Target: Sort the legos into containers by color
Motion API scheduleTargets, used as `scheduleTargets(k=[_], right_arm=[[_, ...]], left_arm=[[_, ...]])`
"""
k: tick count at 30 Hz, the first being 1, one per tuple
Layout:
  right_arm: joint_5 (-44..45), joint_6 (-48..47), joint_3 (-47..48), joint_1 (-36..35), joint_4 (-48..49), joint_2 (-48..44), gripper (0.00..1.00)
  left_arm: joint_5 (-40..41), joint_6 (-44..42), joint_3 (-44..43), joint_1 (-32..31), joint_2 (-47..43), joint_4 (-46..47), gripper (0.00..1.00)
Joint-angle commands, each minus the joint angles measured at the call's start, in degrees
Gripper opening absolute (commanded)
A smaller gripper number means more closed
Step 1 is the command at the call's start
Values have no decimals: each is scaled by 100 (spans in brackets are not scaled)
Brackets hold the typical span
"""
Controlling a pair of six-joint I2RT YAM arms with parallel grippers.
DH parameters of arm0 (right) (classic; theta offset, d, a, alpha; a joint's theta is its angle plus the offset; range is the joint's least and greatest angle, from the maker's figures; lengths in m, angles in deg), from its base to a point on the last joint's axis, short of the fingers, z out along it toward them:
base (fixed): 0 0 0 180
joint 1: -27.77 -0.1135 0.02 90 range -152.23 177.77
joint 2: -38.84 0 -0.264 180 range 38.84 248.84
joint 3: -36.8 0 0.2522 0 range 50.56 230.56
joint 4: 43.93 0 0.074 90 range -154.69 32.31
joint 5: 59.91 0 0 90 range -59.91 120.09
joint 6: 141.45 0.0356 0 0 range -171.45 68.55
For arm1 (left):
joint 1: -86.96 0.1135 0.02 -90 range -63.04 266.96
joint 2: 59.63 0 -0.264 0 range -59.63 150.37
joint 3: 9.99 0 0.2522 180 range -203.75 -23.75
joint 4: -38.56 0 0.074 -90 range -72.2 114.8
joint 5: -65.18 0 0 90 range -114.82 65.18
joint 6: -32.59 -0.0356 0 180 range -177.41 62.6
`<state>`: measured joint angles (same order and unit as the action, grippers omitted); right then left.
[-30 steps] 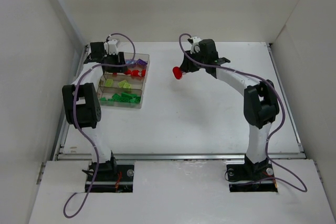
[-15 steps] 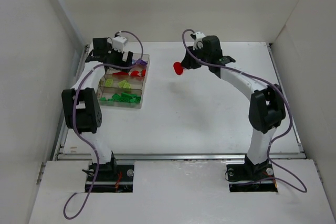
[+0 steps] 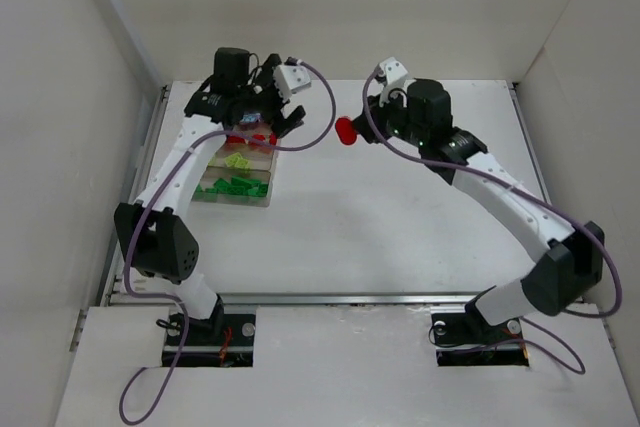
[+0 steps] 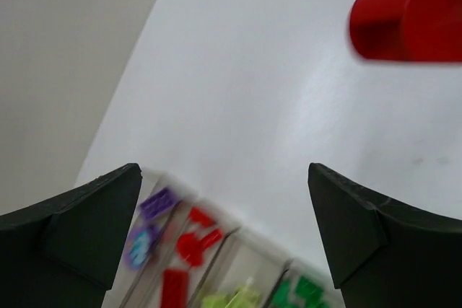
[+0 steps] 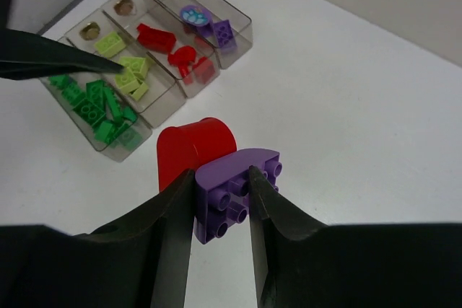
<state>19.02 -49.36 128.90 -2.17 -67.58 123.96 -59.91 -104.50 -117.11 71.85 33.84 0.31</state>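
Note:
The clear tray (image 3: 266,190) lies at the left, its compartments (image 5: 149,128) holding purple (image 5: 222,32), red (image 5: 156,37), lime (image 5: 132,70) and green legos (image 5: 94,106), one colour each. My left gripper (image 3: 268,127) hovers over the tray's far end, open wide with nothing between its fingers (image 4: 86,229); the tray's legos (image 4: 191,247) show blurred below it. My right gripper (image 5: 221,172) is shut on a purple rounded lego (image 5: 234,192) joined to a red rounded lego (image 5: 191,146). It holds them in the air right of the tray, where the red lego (image 3: 346,130) shows from above.
White walls close in the table on the left, back and right. The left gripper's black finger (image 5: 50,59) reaches over the tray's green and lime compartments in the right wrist view. The held red lego (image 4: 408,16) hangs ahead of the left gripper.
My left gripper has opened wide and swung from the tray's far left end to its right side. The right arm has stretched out, still holding the red and purple legos.

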Motion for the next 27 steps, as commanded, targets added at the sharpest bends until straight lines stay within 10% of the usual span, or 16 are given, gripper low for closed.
scheduleTargets(k=[1, 19, 27], right_arm=[[517, -577, -214, -206, 233, -706, 0], [535, -762, -320, -1120, 497, -971, 0], [369, -885, -557, -1173, 549, -1033, 0]], left_arm=[[-1927, 1244, -543, -430, 4, -504, 100], [-2756, 1449, -420, -826, -4, -1118, 97], [-3004, 1501, -718, -826, 329, -1426, 64]])
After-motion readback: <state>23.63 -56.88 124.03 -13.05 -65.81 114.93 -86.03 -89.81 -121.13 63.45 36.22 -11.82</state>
